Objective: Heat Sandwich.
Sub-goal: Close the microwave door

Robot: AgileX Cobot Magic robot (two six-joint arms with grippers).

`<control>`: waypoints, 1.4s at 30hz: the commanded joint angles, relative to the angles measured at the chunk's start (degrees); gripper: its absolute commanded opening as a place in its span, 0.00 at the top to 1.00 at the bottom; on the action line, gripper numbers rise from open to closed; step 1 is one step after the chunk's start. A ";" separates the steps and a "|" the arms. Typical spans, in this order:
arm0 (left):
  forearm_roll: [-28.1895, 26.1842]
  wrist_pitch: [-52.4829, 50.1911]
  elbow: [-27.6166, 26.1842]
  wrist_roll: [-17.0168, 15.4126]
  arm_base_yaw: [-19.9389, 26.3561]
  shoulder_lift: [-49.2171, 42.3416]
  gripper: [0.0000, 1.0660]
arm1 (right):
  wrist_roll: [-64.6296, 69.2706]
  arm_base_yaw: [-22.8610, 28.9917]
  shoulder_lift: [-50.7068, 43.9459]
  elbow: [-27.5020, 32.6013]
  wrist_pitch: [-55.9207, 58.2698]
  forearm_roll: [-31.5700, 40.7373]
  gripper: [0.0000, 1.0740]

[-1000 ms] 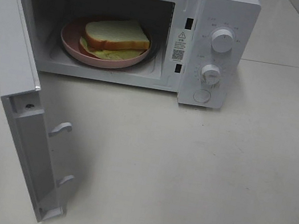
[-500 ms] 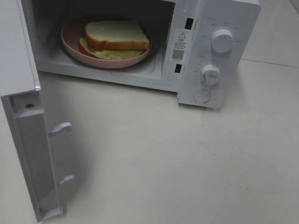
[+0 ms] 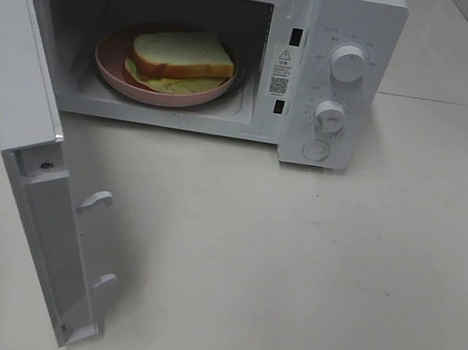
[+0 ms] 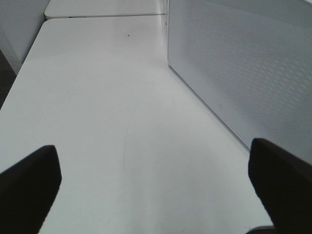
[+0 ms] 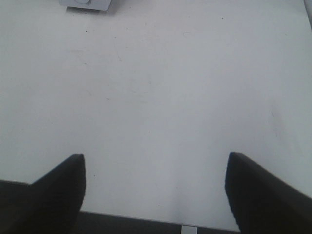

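The sandwich [image 3: 183, 55], pale bread with a brown crust and yellow-green filling, lies on a round pink plate [image 3: 111, 72] inside the white microwave [image 3: 353, 15]. The microwave door [image 3: 30, 148] stands swung wide open toward the front left. Neither gripper shows in the exterior high view. In the left wrist view my left gripper [image 4: 156, 183] is open with nothing between its black fingers [image 4: 29, 187], beside the door's perforated white panel [image 4: 243, 63]. My right gripper [image 5: 153, 190] is open and empty over bare table, with a corner of the microwave [image 5: 85, 4] far ahead.
The white table [image 3: 334, 274] spreads in front of and to the right of the microwave. Two white knobs [image 3: 348, 64] and a round button [image 3: 315, 150] sit on the control panel. A second table top [image 3: 454, 60] adjoins behind.
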 commanded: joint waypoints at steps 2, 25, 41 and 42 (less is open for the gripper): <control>0.11 -0.57 0.17 0.00 -0.40 -1.49 0.06 | -1.83 -2.18 -2.75 0.23 -0.69 1.49 0.29; 0.11 -0.57 0.17 0.00 -0.40 -1.38 0.06 | -1.83 -6.02 -12.78 0.29 -0.74 1.43 0.29; 0.11 -0.57 0.17 0.00 -0.40 -1.38 0.06 | -1.83 -6.02 -12.78 0.29 -0.74 1.43 0.29; 0.11 -0.57 0.17 0.00 -0.40 -1.38 0.06 | -1.83 -6.02 -12.78 0.29 -0.74 1.43 0.29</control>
